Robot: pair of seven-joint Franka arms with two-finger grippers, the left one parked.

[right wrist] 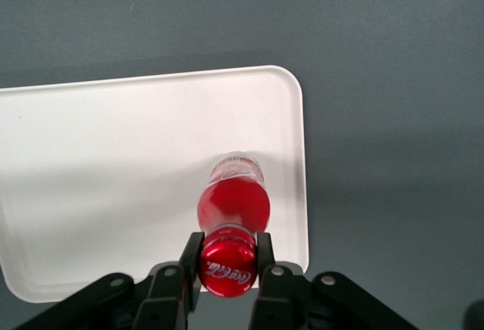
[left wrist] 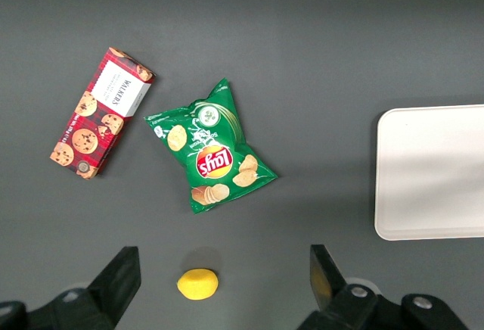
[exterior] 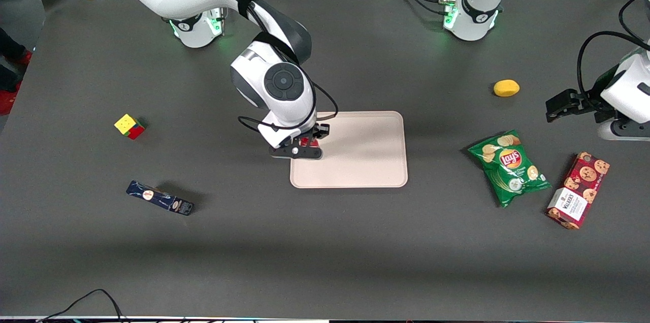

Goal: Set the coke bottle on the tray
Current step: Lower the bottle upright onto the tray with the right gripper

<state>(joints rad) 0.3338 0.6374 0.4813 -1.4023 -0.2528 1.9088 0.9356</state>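
My right gripper (exterior: 308,143) is shut on the red cap of the coke bottle (right wrist: 233,207) and holds it upright. The bottle's clear base is on or just above the pale pinkish-beige tray (right wrist: 113,163), close to the tray's rim at the working arm's end. In the front view only a bit of the red bottle (exterior: 307,142) shows under the gripper, over the tray's (exterior: 365,160) edge. The gripper's fingers (right wrist: 190,253) press on both sides of the cap. The tray also shows in the left wrist view (left wrist: 435,171).
A dark blue box (exterior: 160,198) and a colour cube (exterior: 129,126) lie toward the working arm's end. A green chips bag (exterior: 509,166), a cookie box (exterior: 578,190) and a yellow lemon (exterior: 506,88) lie toward the parked arm's end.
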